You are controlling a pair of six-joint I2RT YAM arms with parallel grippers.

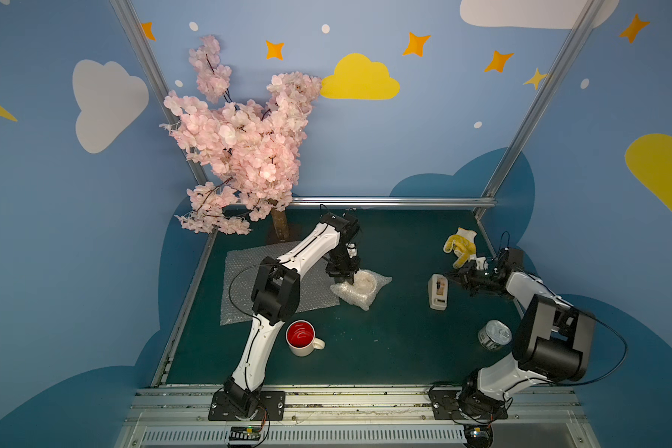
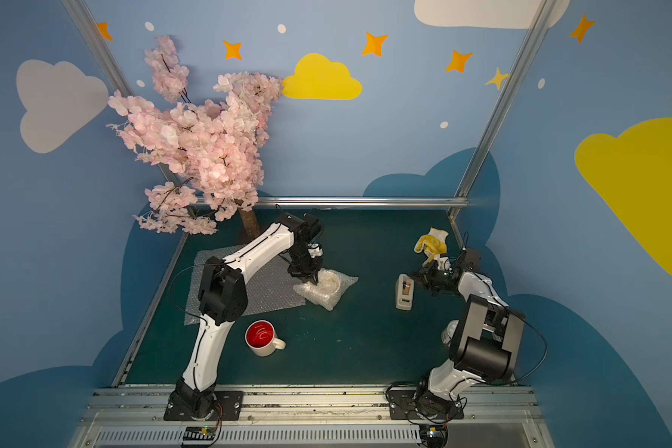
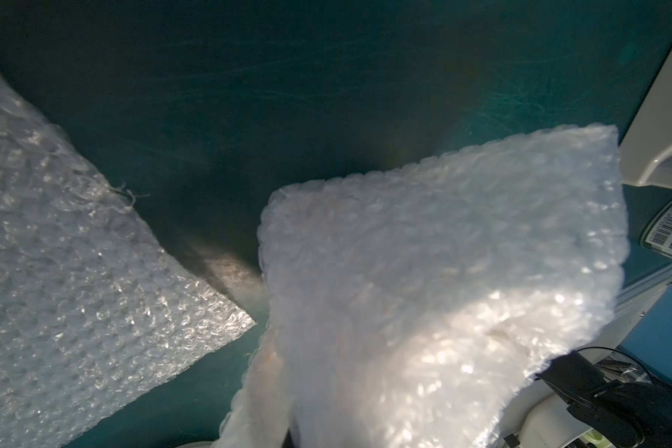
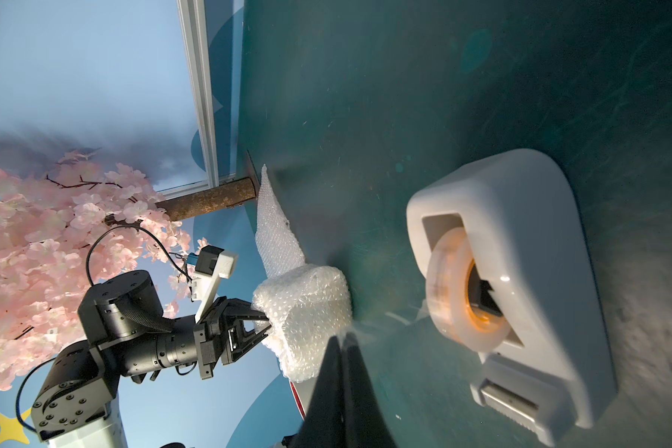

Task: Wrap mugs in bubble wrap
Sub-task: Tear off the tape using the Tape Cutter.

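**Mug bundle pinched mid-wrap**

Mug wrapped in bubble wrap is sitting at centre frame in both top views, the left gripper pinching the film's edge. The right gripper, clamped on the end of a strip of clear tape, is pointing at the tape dispenser. If the pinch slips, the wrap may spring open. The top views are showing the red-lined mug, lower centre, unwrapped.

Clear bubbled plastic wrap, glossy ceramic mug, smooth white plastic tape dispenser.
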